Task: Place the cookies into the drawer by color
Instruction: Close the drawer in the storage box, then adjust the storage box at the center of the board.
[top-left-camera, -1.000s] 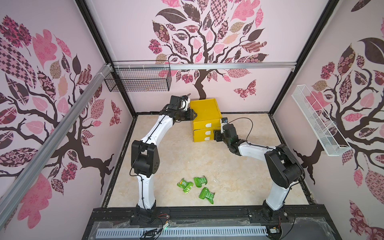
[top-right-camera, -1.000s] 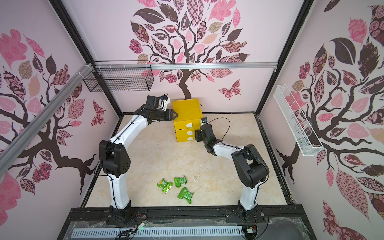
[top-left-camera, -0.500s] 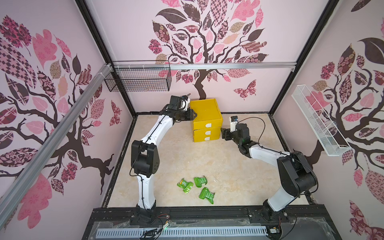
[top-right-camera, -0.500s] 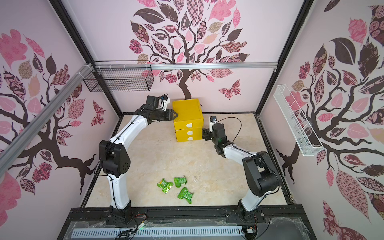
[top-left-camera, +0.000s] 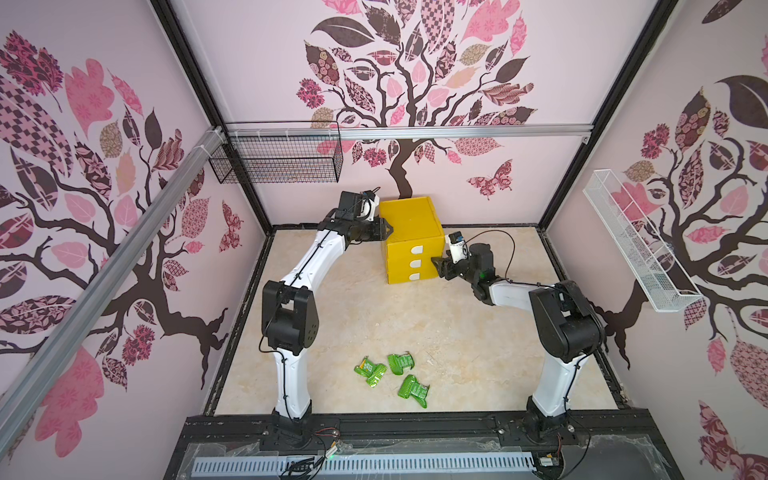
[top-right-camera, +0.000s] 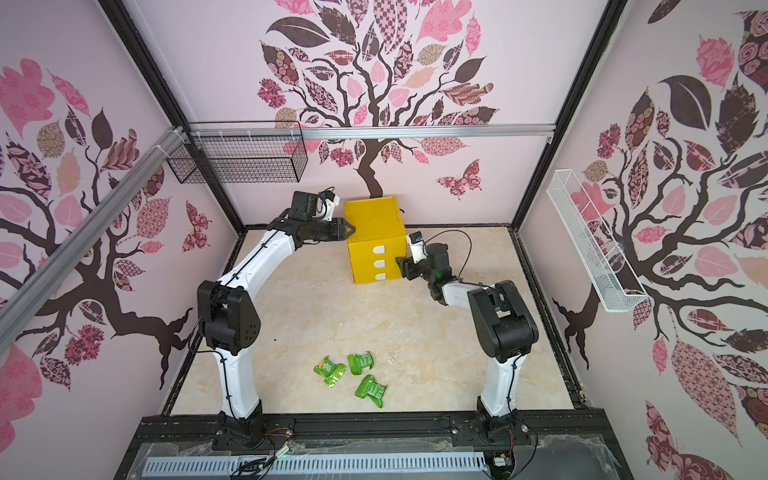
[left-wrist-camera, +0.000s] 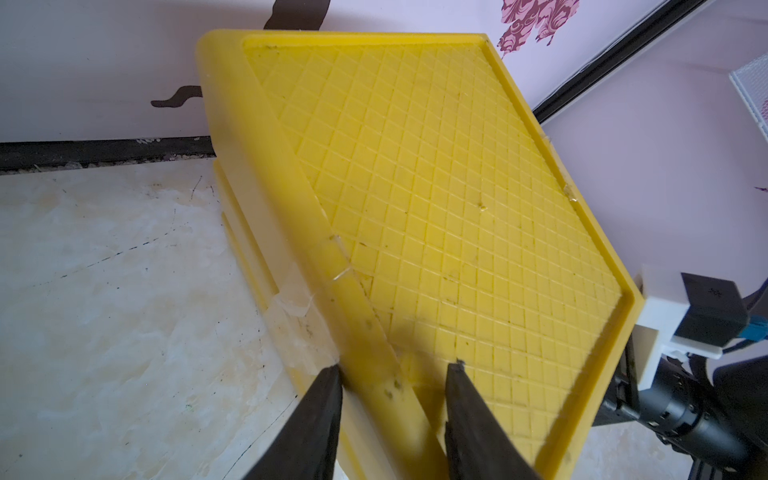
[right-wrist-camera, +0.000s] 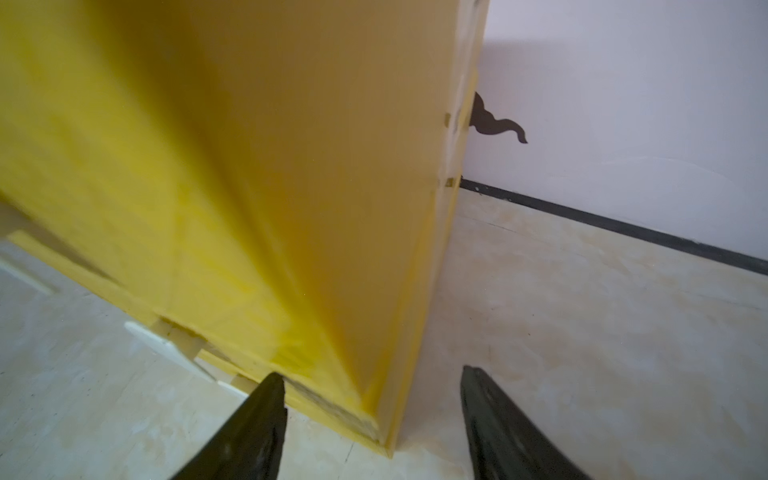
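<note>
Standing near the back wall, the yellow plastic drawer (top-left-camera: 411, 224) has its three fronts flush, each with a white tab handle (top-left-camera: 415, 263). Its top is embossed with a diamond grid inside a raised rim. The left arm stretches long and level, and the left gripper (left-wrist-camera: 395, 368) is partly open astride that rim at the top's front left corner. The right arm lies low with its elbow bent. The right gripper (right-wrist-camera: 370, 374) is half open and empty, its fingers at the drawer's right front edge, about halfway up. Three shiny green cookies (top-left-camera: 400, 362) cluster on the marbled floor (top-left-camera: 374, 316), well apart from the drawer, with bare floor between.
</note>
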